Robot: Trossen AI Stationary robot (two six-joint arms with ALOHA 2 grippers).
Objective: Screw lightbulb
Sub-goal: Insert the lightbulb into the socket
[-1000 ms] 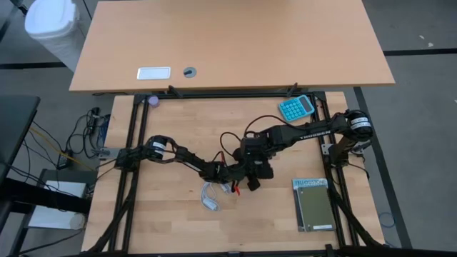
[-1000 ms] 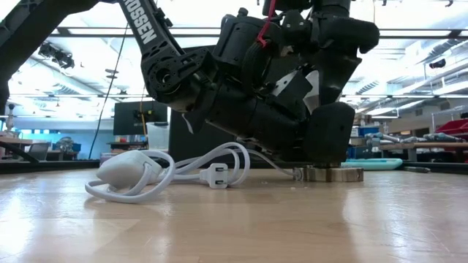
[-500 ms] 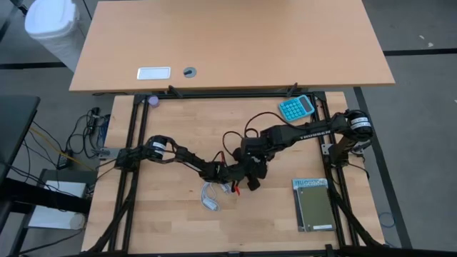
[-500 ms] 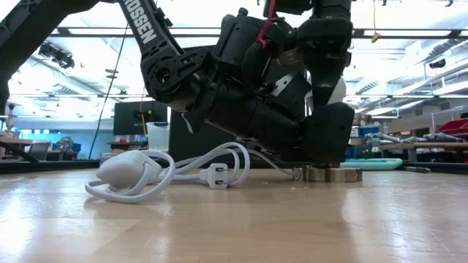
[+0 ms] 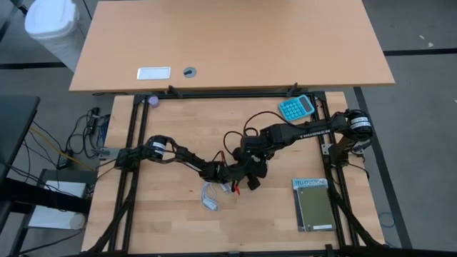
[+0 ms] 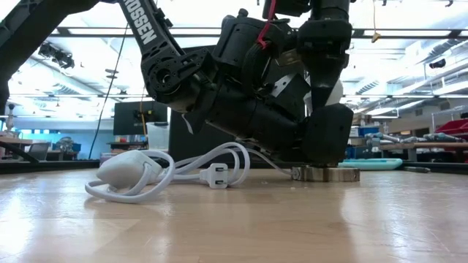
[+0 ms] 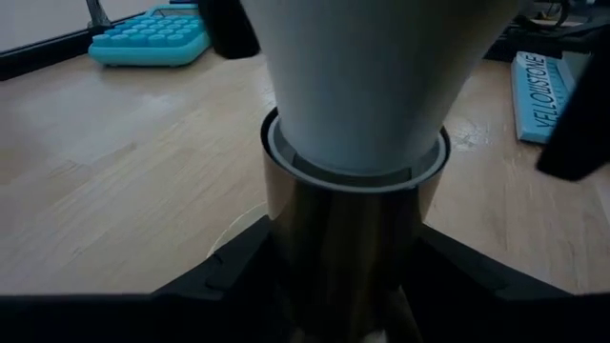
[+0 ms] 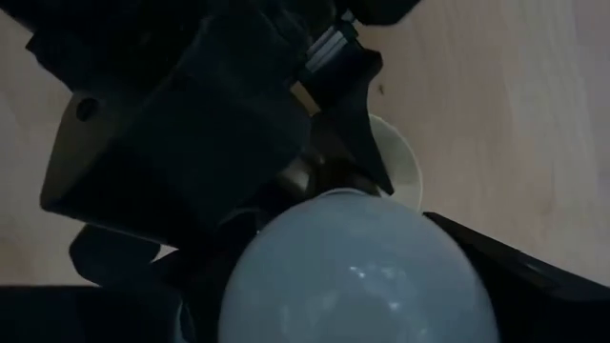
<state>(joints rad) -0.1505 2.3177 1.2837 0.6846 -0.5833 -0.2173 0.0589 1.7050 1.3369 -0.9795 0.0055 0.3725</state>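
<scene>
A: What sits closest in the table-level view?

B: A coiled white cable point(image 6: 172, 172) lies on the wooden table point(image 6: 234, 226). Behind it, both dark arms crowd over a round socket disc point(image 6: 325, 174).

A: Where is the lightbulb?

B: The lightbulb point(image 7: 367, 81) stands upright, its base seated in the brown socket collar point(image 7: 353, 219). From the right wrist, its white dome point(image 8: 355, 272) fills the bottom middle of the view.

A: Which step is this?

B: I judge the screwing-in is under way. The left tool point(image 7: 338, 276) pinches the collar to steady it. The right tool point(image 8: 357, 286) straddles the dome; I cannot tell whether its fingers press the glass or stand clear.

A: What next?

B: Probably a fresh grip and another twist, kept straight over the socket.

A: And farther off?

B: A teal calculator point(image 5: 296, 108) lies near the table's far edge.
</scene>
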